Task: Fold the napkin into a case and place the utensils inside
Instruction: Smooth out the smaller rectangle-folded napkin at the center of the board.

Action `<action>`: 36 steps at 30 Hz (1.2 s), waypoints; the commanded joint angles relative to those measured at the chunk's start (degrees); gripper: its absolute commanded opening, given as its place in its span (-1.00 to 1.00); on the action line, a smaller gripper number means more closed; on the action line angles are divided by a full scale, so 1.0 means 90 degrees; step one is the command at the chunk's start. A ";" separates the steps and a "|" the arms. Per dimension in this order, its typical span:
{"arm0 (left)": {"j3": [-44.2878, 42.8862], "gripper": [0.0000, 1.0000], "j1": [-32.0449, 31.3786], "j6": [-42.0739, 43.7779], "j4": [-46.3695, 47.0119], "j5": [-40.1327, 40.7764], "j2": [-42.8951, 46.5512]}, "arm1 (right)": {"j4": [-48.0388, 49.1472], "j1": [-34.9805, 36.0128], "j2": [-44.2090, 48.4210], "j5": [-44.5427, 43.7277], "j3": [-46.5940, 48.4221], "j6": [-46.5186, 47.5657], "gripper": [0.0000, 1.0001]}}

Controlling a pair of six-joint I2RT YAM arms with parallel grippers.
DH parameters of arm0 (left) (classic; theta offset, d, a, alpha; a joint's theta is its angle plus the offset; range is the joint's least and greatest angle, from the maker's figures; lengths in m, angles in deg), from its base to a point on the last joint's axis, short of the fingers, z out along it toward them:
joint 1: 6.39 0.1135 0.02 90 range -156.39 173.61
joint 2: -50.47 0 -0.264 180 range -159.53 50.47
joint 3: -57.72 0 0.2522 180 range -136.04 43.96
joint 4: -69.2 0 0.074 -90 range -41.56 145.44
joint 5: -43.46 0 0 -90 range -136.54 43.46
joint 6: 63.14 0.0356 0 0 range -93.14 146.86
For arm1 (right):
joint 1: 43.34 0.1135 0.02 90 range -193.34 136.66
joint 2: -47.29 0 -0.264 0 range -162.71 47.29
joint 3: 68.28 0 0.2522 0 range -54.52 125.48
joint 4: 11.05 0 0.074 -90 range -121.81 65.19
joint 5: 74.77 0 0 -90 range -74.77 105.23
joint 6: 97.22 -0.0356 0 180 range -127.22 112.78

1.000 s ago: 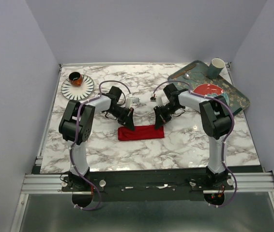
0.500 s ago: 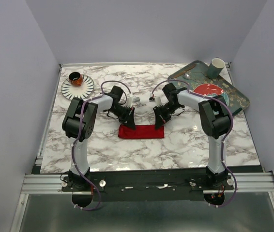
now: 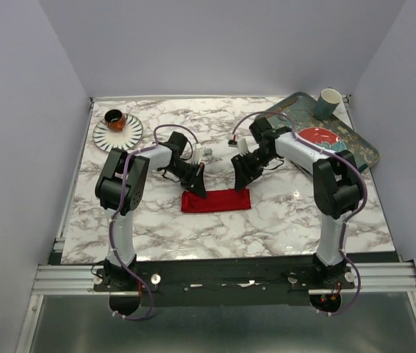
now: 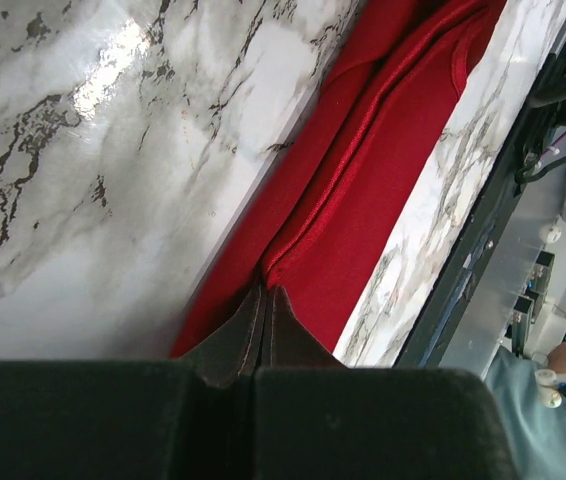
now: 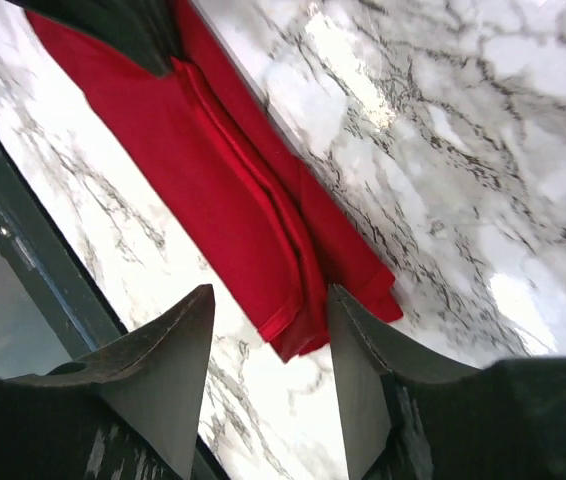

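So, the napkin [image 3: 215, 200] is seen folded into a narrow red strip lying flat a bit toward 6 o'clock from the middle of the desk [image 3: 156, 228], long side running 9 to 3. The left hand [image 3: 199, 191] is parked at the strip's 9 o'clock end. In its wrist view the left hand [image 4: 261, 305] is pressed together, with a hemmed fold of the napkin [image 4: 363, 170] pinched right at the tips. The right hand [image 3: 242, 179] is held just over the 3 o'clock end, and from its own camera the right hand [image 5: 268, 292] is clearly spread. The layered end of the napkin [image 5: 233, 210] shows in the gap below the fingers [image 5: 168, 345], and nothing is gripped. The desk is done in glossy white marble with grey and black veining, and light glare is picked up on it in both wrist views. A striped plate [image 3: 106, 137] with a brown cup [image 3: 115, 119] on it is set at the 10 o'clock corner. A dark tray [image 3: 362, 151] carrying a red plate [image 3: 317, 137] and a teal cup [image 3: 329, 103] is set at 2 o'clock. The whole thing is boxed in by plain pale lavender walls [image 3: 208, 44], and a metal rail [image 3: 223, 278] is mounted along the 6 o'clock edge.
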 commanded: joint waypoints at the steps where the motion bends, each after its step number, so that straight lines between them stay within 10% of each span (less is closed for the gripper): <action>1: 0.0178 -1.00 -0.0099 0.0115 0.0062 0.0691 0.0015 | -0.0015 -0.0026 0.0672 -0.0291 0.0134 -0.0340 0.14; 18: -0.0114 -1.00 -0.0187 -0.0050 -0.0075 0.0906 -0.0239 | 0.1402 0.0140 0.0011 0.0735 -0.1360 -0.2225 -0.27; 28: 0.0742 -0.01 0.0642 -0.0323 0.1134 -0.0197 0.1613 | 0.1499 -0.0055 -0.0576 0.0207 -0.1527 -0.2587 -0.41; 36: 0.1729 -0.09 0.0674 -0.0899 0.0970 -0.0782 0.2993 | 0.1568 -0.0104 -0.0664 0.0236 -0.1547 -0.2646 -0.44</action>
